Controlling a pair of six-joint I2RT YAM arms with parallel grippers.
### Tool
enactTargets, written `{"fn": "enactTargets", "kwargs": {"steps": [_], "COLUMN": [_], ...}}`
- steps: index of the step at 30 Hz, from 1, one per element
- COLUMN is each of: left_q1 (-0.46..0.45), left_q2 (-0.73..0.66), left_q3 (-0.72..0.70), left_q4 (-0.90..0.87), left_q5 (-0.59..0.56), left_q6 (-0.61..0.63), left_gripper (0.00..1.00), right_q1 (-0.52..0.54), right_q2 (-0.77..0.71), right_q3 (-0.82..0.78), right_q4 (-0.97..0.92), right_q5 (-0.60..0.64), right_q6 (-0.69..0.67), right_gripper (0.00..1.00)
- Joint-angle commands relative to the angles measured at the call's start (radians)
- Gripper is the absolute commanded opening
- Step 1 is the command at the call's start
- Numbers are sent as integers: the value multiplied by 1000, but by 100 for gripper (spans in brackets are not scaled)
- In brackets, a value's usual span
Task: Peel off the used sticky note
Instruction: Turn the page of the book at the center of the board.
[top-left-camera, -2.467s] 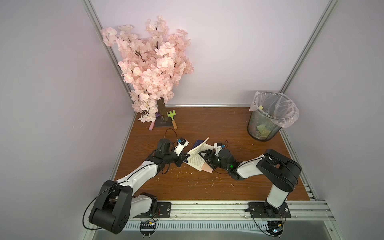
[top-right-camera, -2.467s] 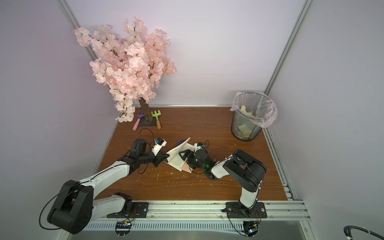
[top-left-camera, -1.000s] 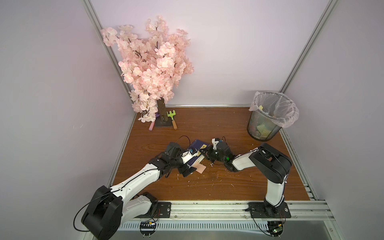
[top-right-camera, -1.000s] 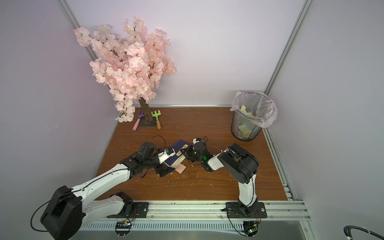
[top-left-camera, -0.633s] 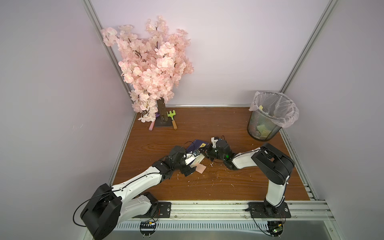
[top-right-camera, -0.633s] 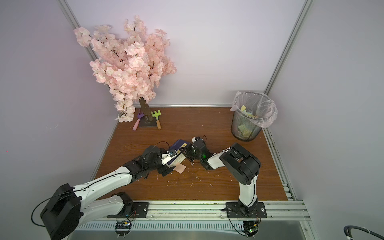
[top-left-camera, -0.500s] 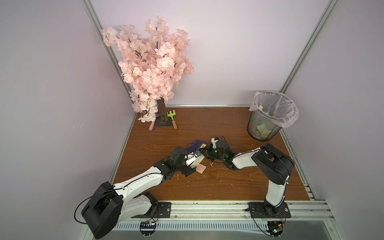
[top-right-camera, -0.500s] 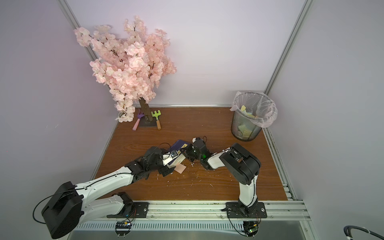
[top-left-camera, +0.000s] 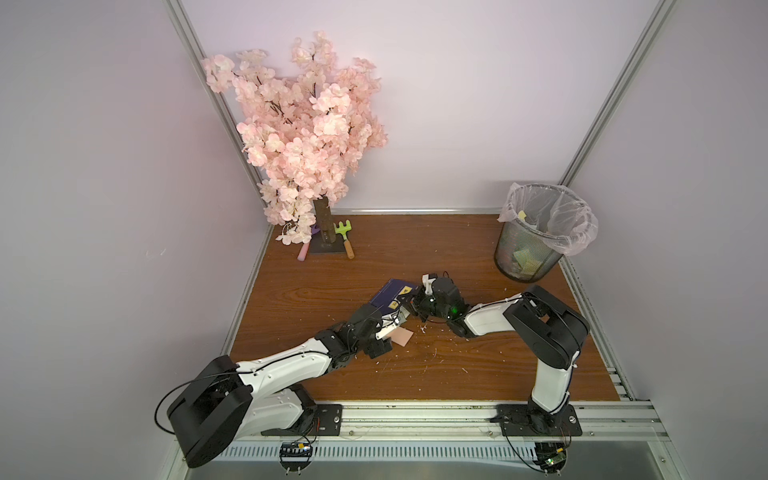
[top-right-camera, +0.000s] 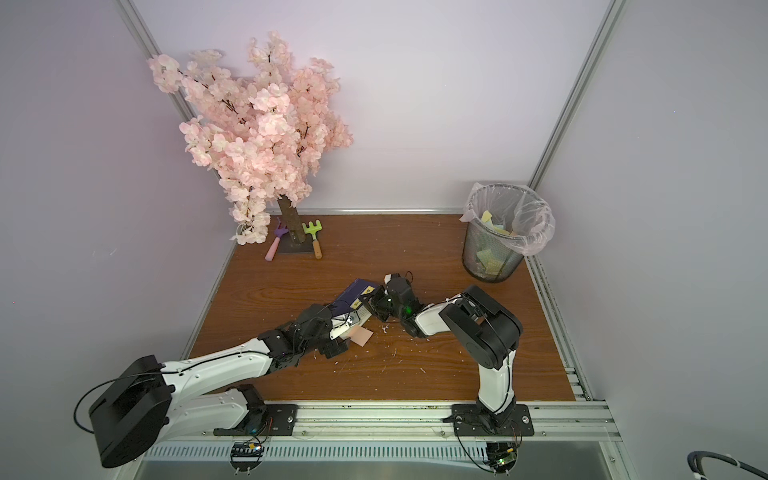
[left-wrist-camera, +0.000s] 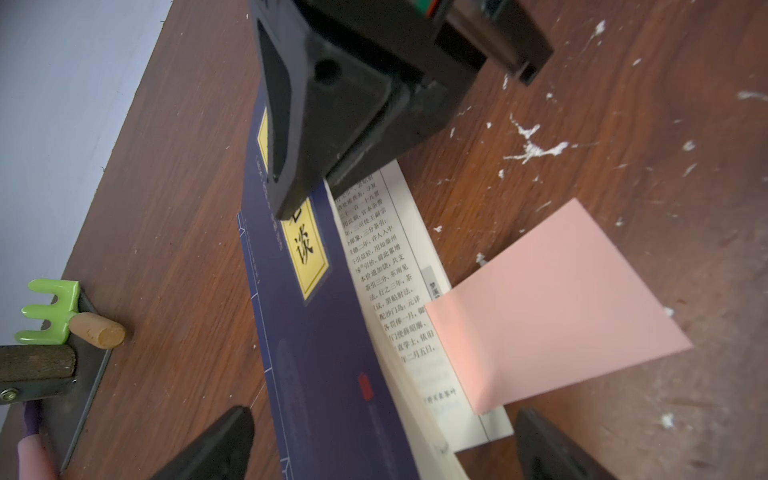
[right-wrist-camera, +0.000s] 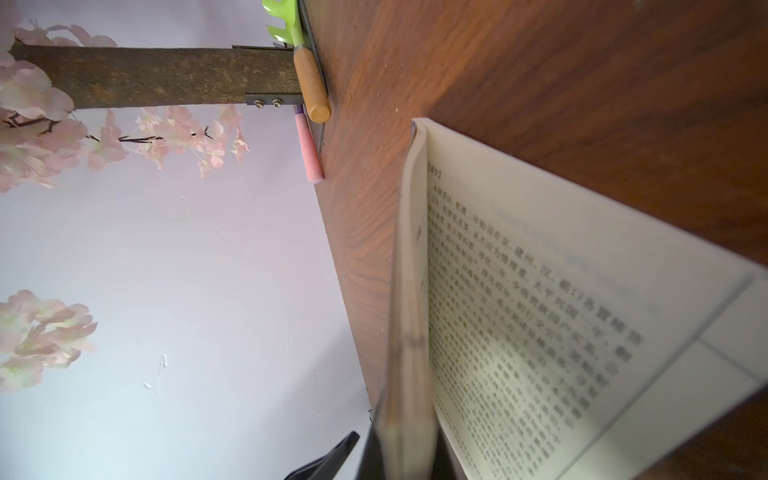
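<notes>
A dark blue book (top-left-camera: 392, 296) with a yellow label lies on the wooden table. My right gripper (top-left-camera: 412, 306) is shut on its cover and front pages, holding them slightly raised (right-wrist-camera: 409, 332) above a printed page (right-wrist-camera: 540, 291). A pink sticky note (left-wrist-camera: 552, 307) is stuck by one edge to that printed page and juts out over the table; it shows in both top views (top-right-camera: 360, 336). My left gripper (left-wrist-camera: 382, 419) is open. Its fingers straddle the book's near end, and one fingertip (left-wrist-camera: 536, 432) stands just beside the note's corner without touching it.
A cherry blossom tree (top-left-camera: 303, 137) stands at the back left on a metal base, with a green toy rake (top-left-camera: 345, 237) and a pink-handled tool (top-left-camera: 303, 251) beside it. A lined mesh bin (top-left-camera: 536, 245) holding discarded notes is at the back right. White scraps (top-left-camera: 424, 330) dot the table.
The right gripper has shut on the book's cover and front pages and holds them slightly raised. The left gripper has opened, its fingers still over the book's near end by the note.
</notes>
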Motion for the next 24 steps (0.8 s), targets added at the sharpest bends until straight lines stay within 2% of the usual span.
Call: {"fn": "enactTargets", "kwargs": {"steps": [1,4,9,12,20,24], "left_q1": [-10,-10,-10,-10,-10,-10], "left_q2": [6,-12,-49,-60,-49,-37], "left_q3": [-2,-2,-1,4,16,47], "left_q4": [33,32,7,-16,-33,-56], "left_q5": [-49,-31,9,31,30,42], "left_q6": [2,-3,-18,-30,-53,-83], "left_gripper": [90,81,58,48,3,2], "right_q1": [-7,-10,-11,-12,-16,-24], "right_q2": [-56,-56,-57,-58,-59,-78], "right_q3": [36,38,54,62,88,103], "right_q4": [11,3,-42,-63,-115,-186], "right_q5": [-21,-23,-22,-17,-20,-21], "right_q6": [7,-1,-32,-36,-105,-158], "right_gripper": [5,5,6,8,12,21]}}
